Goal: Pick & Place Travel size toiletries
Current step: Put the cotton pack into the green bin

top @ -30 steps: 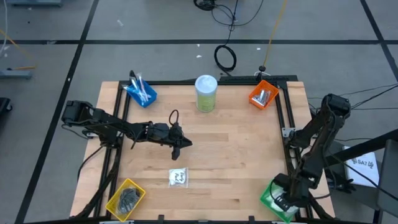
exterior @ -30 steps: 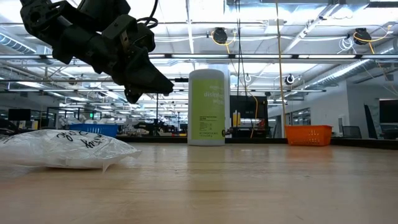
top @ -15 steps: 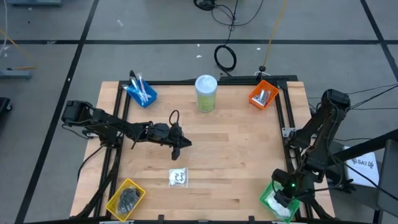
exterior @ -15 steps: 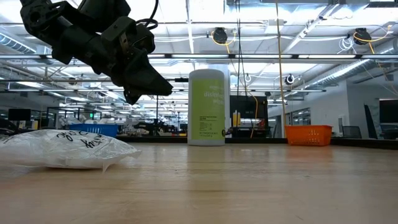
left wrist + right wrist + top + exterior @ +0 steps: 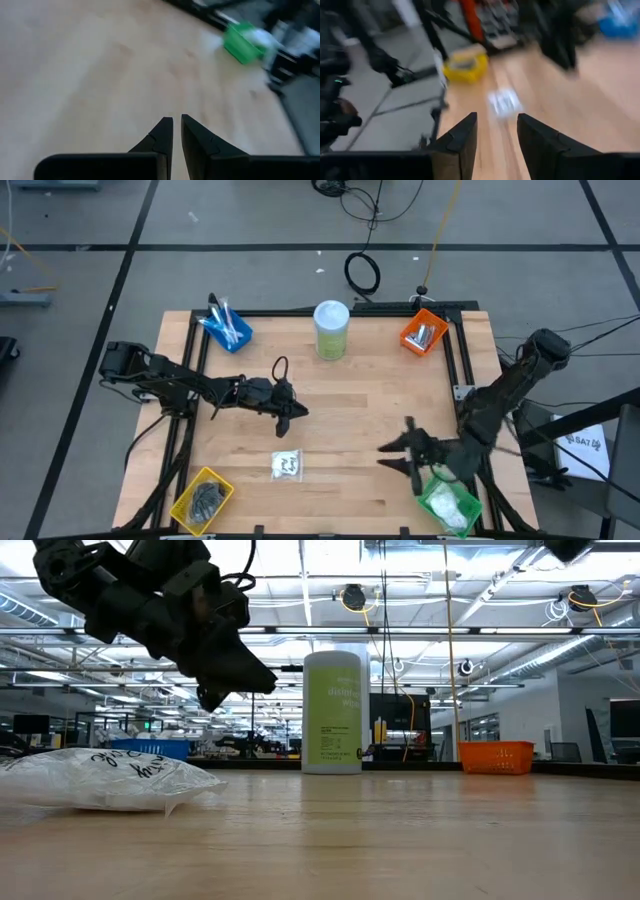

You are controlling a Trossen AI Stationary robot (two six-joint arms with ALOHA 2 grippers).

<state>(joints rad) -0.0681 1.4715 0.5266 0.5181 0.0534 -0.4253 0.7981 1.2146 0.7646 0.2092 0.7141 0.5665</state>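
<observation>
A grey floor crossed by dark tape lines surrounds the pale wooden desk [image 5: 360, 420] in the high view, where four bins sit at the corners: a blue bin [image 5: 227, 330] at about 11 o'clock holding thin blue and white sticks [image 5: 224, 319], an orange bin [image 5: 424, 334] at 1 o'clock with short silver tubes [image 5: 425, 335], a yellow bin [image 5: 203, 496] at 7 o'clock with dark grey discs [image 5: 207, 496], and a green bin [image 5: 447, 504] at 5 o'clock with white packets [image 5: 452, 505] inside. A tall pale-green canister [image 5: 331, 330] with a white lid stands at 12 o'clock, and a single white packet [image 5: 287, 465] lies flat on the bare wood toward 6 o'clock, apart from every bin. The left gripper [image 5: 297, 410] hangs over the desk left of centre, just up from that packet, its jaws closed on nothing. The right gripper [image 5: 397, 458] reaches in from the green bin toward the centre, its jaws partly open and empty. In the low view, a large hall with ceiling lights and trusses lies behind the desk; the packet [image 5: 105, 778] lies at the near left, the left gripper [image 5: 235, 680] hovers above it, and the canister [image 5: 333, 712] stands farther back with the orange bin [image 5: 496, 757] at the right. The left wrist view shows bare wood past the closed jaws, with the green bin [image 5: 243, 42] far off. The right wrist view shows the parted jaws framing the blurred packet [image 5: 504, 102], the yellow bin [image 5: 465, 69] beyond it.
</observation>
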